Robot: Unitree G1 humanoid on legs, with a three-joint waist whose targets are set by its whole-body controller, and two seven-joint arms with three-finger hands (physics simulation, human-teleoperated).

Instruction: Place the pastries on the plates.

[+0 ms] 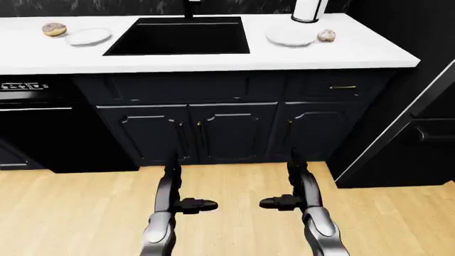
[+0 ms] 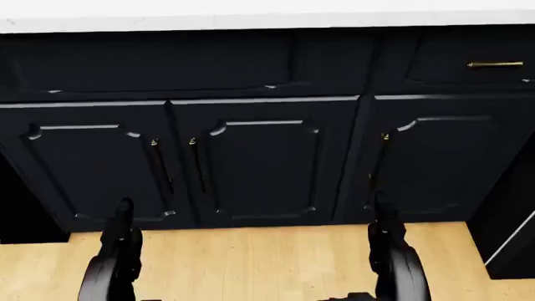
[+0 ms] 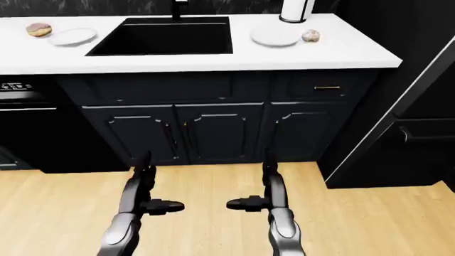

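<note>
Left-eye view: You stood well short of the kitchen counter (image 1: 213,60), with the sink (image 1: 177,36) as the landmark at its middle. To the left of the sink lay a plate (image 1: 89,37) with a pastry (image 1: 54,29) just beside its far-left edge, not on it. To the right of the sink lay a second plate (image 1: 290,37), and a second pastry (image 1: 326,36) sat at its right edge, close enough that I could not tell whether it touched. A paper-towel roll (image 1: 309,9) stood above that plate. Neither pastry was on a plate, so the task stood undone. Your left hand (image 1: 181,204) and right hand (image 1: 290,201) hung low over the wooden floor (image 1: 64,213), below the sink cabinet, fingers released and holding nothing. I judged this a carrying posture for the approach, since nothing was within reach.

Head view: This camera looked down at the cabinet doors (image 2: 259,163) under the sink. Both forearms showed at the bottom. No pastry or plate appeared.

Right-eye view: It showed the same layout, shifted slightly. Each pastry lay outboard of its plate, away from the sink.
</note>
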